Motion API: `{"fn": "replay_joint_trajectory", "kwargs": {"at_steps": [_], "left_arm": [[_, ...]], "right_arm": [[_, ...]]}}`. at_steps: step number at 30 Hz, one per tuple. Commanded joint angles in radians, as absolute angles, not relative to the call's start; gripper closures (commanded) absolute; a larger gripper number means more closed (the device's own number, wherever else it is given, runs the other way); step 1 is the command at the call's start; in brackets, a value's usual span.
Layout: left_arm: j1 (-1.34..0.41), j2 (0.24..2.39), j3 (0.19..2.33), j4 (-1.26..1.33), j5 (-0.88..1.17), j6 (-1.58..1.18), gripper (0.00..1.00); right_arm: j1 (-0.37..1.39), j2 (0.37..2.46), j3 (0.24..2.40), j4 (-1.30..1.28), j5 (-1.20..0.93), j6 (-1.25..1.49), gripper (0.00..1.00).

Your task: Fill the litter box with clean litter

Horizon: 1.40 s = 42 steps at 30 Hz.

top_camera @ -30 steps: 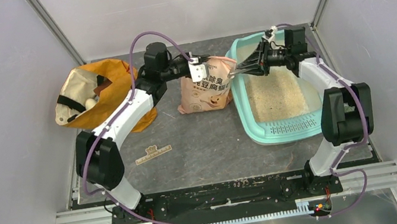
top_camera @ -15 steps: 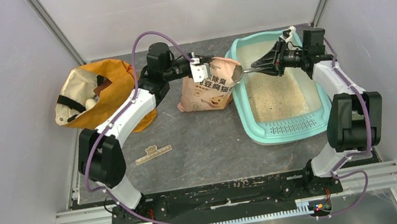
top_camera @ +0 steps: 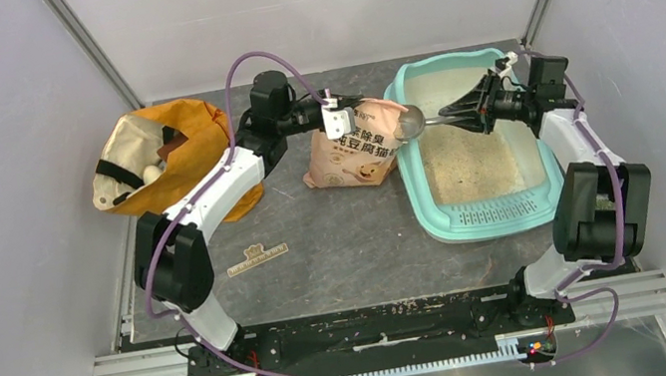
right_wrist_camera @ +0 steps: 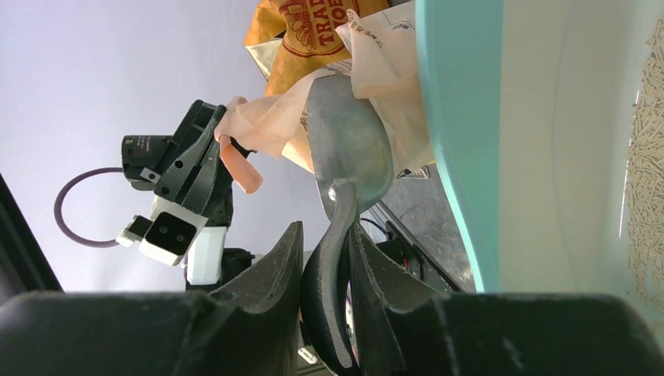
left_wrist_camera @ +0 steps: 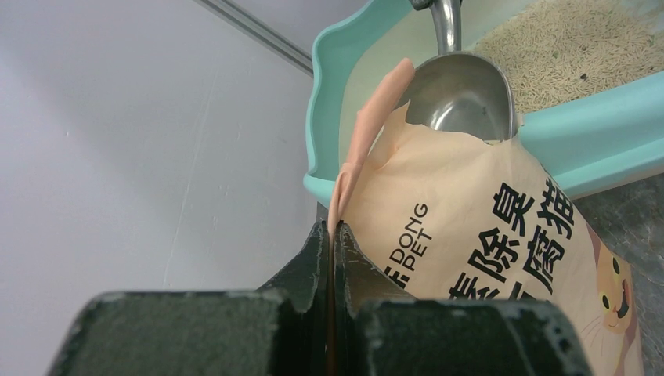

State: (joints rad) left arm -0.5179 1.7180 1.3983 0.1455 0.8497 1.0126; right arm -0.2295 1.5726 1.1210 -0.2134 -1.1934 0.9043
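The teal litter box (top_camera: 418, 197) lies at the right of the table, with beige litter (top_camera: 468, 159) spread over its floor; its rim (left_wrist_camera: 595, 121) and litter (left_wrist_camera: 579, 47) show in the left wrist view. The peach-pink litter pouch (top_camera: 353, 149) stands just left of the box. My left gripper (top_camera: 334, 112) is shut on the pouch's top edge (left_wrist_camera: 348, 176) and holds it open. My right gripper (top_camera: 480, 109) is shut on the black handle of a silver scoop (right_wrist_camera: 344, 157). The scoop's bowl (top_camera: 409, 122) sits at the pouch's mouth, and looks empty in the left wrist view (left_wrist_camera: 462, 94).
An orange and cream fabric bag (top_camera: 158, 160) lies at the back left. A small tan strip (top_camera: 257, 257) lies on the grey table in front of the pouch. Grey walls close in on both sides and the back.
My right arm drew back to the right over the litter box, drawing the scoop's bowl out of the pouch to its mouth. My left gripper kept hold of the pouch, which shifted slightly right.
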Motion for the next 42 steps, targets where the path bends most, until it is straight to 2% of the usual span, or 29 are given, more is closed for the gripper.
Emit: {"fn": "replay_joint_trajectory", "kwargs": {"at_steps": [1,7,13,42], "left_arm": [[-0.519,1.715,1.469,0.215,0.870,1.055,0.98],[-0.517,1.712,1.467,0.202,0.862,1.073,0.98],[-0.517,1.715,1.465,0.201,0.862,1.078,0.98],[-0.519,1.738,1.501,0.156,0.885,1.101,0.98]], "right_arm": [[-0.267,1.519,1.122,-0.216,-1.260,0.905,1.00],[-0.304,1.504,1.133,-0.253,-1.279,0.892,1.00],[-0.340,1.505,1.161,-0.419,-1.280,0.755,1.00],[-0.512,1.504,1.197,-0.626,-1.319,0.572,1.00]]}}
